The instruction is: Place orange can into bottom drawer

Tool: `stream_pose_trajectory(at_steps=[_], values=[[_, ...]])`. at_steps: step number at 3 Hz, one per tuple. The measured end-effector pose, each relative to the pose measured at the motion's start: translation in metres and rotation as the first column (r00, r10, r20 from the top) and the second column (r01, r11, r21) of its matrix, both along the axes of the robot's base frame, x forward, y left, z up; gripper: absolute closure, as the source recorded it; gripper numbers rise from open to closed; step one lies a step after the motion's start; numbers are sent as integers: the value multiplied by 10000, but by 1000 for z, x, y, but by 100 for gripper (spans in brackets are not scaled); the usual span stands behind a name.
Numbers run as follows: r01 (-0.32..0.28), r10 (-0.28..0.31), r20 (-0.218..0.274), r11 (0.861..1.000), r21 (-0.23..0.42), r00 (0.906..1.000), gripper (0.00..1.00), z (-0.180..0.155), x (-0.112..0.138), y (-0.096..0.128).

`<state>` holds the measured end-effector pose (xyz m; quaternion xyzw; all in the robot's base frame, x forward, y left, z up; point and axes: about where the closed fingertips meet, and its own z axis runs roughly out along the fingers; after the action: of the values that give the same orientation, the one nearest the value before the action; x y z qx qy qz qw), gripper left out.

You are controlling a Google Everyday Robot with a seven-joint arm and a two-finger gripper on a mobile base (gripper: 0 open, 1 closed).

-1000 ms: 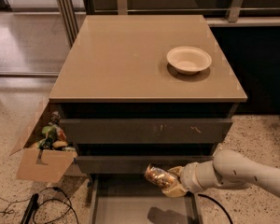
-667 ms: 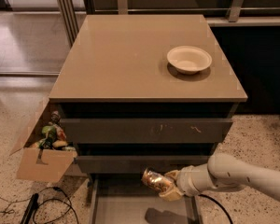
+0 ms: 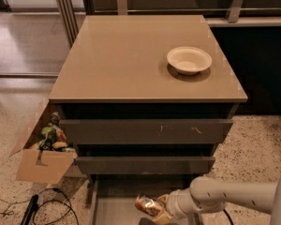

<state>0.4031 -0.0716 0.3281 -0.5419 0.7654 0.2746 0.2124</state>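
1. At the far left I see an open cardboard box (image 3: 41,165) of odds and ends leaning against the cabinet's left side. Black cables (image 3: 47,205) lie on the speckled floor in front of it, so that flank is crowded.
2. The cabinet (image 3: 131,64) has a flat tan top. The two dark grey drawer fronts (image 3: 145,131) beneath it sit closed, one above the other.
3. The bottom drawer (image 3: 114,205) is pulled out toward me, with its left wall and a strip of bare grey floor open from above. Its front end is cut off by the lower edge of my view.
4. The orange can (image 3: 147,205) lies on its side over the drawer, about mid-width and just forward of the lower closed front.
5. The gripper (image 3: 158,211) sits at the can's right end. Its fingers (image 3: 163,215) pinch the can, which sticks out to the left. I cannot make out the fingertips.
6. The arm (image 3: 234,196) comes in low from the right edge and hides the drawer's right wall.
7. A cream bowl (image 3: 189,60) rests on the right side of the cabinet top, well apart from the can.
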Motion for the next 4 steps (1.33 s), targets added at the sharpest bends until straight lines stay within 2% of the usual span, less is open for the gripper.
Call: stream_pose_trajectory(at_steps=[1,2,3,4], values=[[-225,224,-20,9994,-253,9997,100,-45,-10,15],[-242,256,569,9994,-246,9981,100,-70,2,25],[-82,111,1354,9997,-223,9907,100,-73,31,25],[207,-207,1733,9998,18,9846,100,-70,52,18]])
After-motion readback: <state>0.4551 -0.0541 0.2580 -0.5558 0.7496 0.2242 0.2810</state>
